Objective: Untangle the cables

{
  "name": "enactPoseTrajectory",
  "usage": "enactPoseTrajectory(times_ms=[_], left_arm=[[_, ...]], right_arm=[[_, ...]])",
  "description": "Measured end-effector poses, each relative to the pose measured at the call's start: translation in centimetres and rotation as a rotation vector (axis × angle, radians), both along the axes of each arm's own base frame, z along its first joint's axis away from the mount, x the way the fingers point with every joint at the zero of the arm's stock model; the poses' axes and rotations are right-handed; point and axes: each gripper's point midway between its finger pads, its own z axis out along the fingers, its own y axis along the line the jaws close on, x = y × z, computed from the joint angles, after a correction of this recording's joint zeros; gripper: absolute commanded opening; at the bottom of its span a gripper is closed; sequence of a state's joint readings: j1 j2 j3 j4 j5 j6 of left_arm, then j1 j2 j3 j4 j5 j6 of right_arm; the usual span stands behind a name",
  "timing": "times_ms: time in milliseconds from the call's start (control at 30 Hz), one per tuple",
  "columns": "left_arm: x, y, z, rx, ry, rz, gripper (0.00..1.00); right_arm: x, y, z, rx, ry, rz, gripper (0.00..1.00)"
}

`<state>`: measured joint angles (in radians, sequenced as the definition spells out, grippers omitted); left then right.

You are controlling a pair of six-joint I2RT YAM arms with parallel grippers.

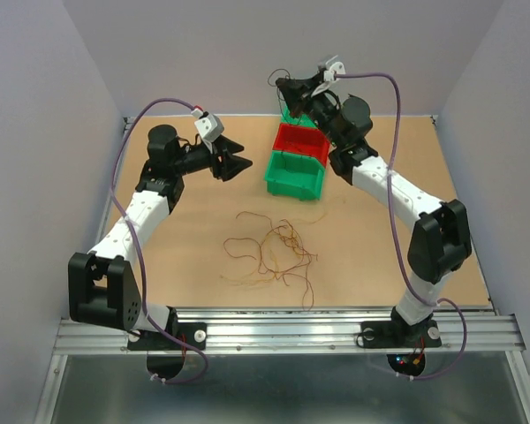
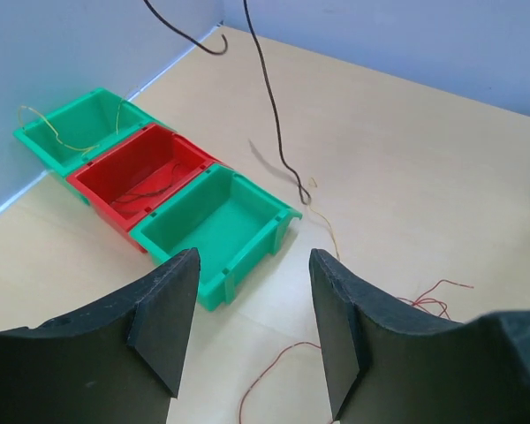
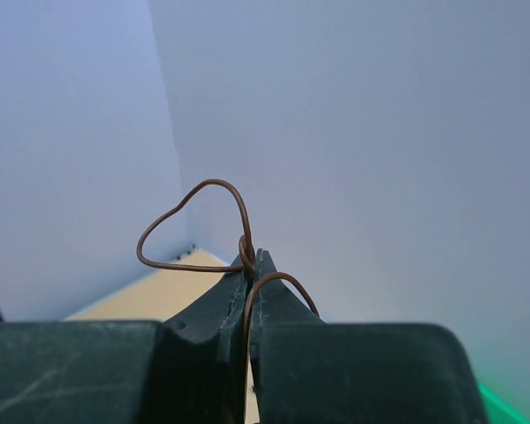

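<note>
Brown cable (image 3: 214, 182) tight in right pincer (image 3: 250, 265) near back wall (image 1: 247, 53); left pincer (image 2: 252, 296) agape, perhaps empty.

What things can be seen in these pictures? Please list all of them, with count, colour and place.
near bin: one, green, far middle of the table
red bin: one, red, right behind the near bin
far bin: one, green, behind the red bin, by the back wall
tangle: one heap of thin cables, brown, orange and yellowish, middle of the table
held cable: one, brown, hangs from the right gripper, lower end by the near bin
dark cable: one, dark, in the red bin
yellow cable: one, yellow, in the far bin
table: one, tan
walls: pale grey-blue, on three sides
left gripper: black, open, empty, left of the bins
right gripper: black, shut on the held cable, raised over the far bin
</note>
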<state>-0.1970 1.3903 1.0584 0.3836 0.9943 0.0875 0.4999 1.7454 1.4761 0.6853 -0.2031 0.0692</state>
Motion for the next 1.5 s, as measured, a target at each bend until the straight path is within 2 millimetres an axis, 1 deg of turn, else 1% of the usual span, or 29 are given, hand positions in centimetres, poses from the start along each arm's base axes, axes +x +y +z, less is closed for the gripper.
enactPoseTrajectory(times_ms=[67, 100, 133, 167, 233, 333, 367, 400, 467, 500, 567, 600, 700, 867, 900, 967, 1100, 1167, 1333, 1433, 1500], left_arm=[[0.1, 0.0, 0.1, -0.001, -0.009, 0.002, 0.64], [0.2, 0.0, 0.1, -0.002, -0.014, 0.004, 0.64], [0.2, 0.0, 0.1, -0.002, -0.015, 0.005, 0.64], [0.3, 0.0, 0.1, -0.002, -0.016, 0.008, 0.64], [0.5, 0.0, 0.1, -0.002, -0.020, 0.010, 0.64], [0.7, 0.0, -0.2, 0.000, -0.017, 0.013, 0.64], [0.8, 0.0, -0.4, 0.001, -0.013, 0.013, 0.63], [0.9, 0.0, -0.5, 0.002, -0.011, 0.015, 0.63], [1.0, 0.0, -0.7, 0.004, -0.007, 0.016, 0.63], [1.0, 0.0, -0.7, 0.004, -0.008, 0.017, 0.63], [1.0, 0.0, -0.6, 0.004, -0.010, 0.018, 0.63], [1.0, 0.0, -0.6, 0.004, -0.011, 0.018, 0.63], [1.1, 0.0, -0.6, 0.004, -0.013, 0.020, 0.63], [1.1, 0.0, -0.6, 0.004, -0.014, 0.022, 0.63], [1.1, 0.0, -0.6, 0.004, -0.014, 0.022, 0.63], [1.1, 0.0, -0.6, 0.004, -0.014, 0.021, 0.63], [1.1, 0.0, -0.6, 0.004, -0.014, 0.022, 0.63], [1.1, 0.0, -0.6, 0.004, -0.013, 0.022, 0.63], [1.1, 0.0, -0.6, 0.004, -0.012, 0.021, 0.63], [1.0, 0.0, -0.7, 0.004, -0.011, 0.020, 0.63], [1.0, 0.0, -0.7, 0.004, -0.011, 0.019, 0.63]], right_arm=[[1.1, 0.0, 1.5, 0.031, -0.003, -0.004, 0.01], [2.0, 0.0, 2.0, 0.049, -0.001, -0.005, 0.01], [3.2, -0.3, 2.2, 0.068, 0.010, -0.010, 0.01], [3.9, -0.5, 2.1, 0.074, 0.016, -0.015, 0.01], [6.4, -1.4, 1.4, 0.099, 0.045, -0.034, 0.01], [9.9, -3.0, -0.8, 0.123, 0.102, -0.069, 0.01], [11.3, -3.5, -2.6, 0.131, 0.137, -0.086, 0.01], [12.0, -3.9, -3.6, 0.135, 0.154, -0.099, 0.01], [13.8, -4.9, -6.2, 0.146, 0.198, -0.141, 0.00], [14.8, -5.3, -8.0, 0.151, 0.226, -0.169, 0.01], [15.9, -5.5, -10.4, 0.153, 0.254, -0.198, 0.01], [16.2, -5.4, -11.2, 0.153, 0.262, -0.205, 0.01], [16.3, -5.4, -14.2, 0.145, 0.294, -0.226, 0.01], [15.6, -5.3, -17.0, 0.125, 0.288, -0.295, 0.01], [15.3, -5.0, -17.7, 0.116, 0.295, -0.310, 0.01], [14.6, -4.3, -20.0, 0.094, 0.327, -0.344, 0.01], [13.0, -3.8, -23.7, 0.068, 0.401, -0.390, 0.01], [12.6, -4.1, -24.9, 0.058, 0.431, -0.410, 0.01], [12.5, -5.6, -26.8, 0.009, 0.510, -0.452, 0.01], [12.7, -5.9, -28.3, -0.060, 0.595, -0.409, 0.01], [13.1, -6.2, -28.8, -0.096, 0.635, -0.368, 0.00]])
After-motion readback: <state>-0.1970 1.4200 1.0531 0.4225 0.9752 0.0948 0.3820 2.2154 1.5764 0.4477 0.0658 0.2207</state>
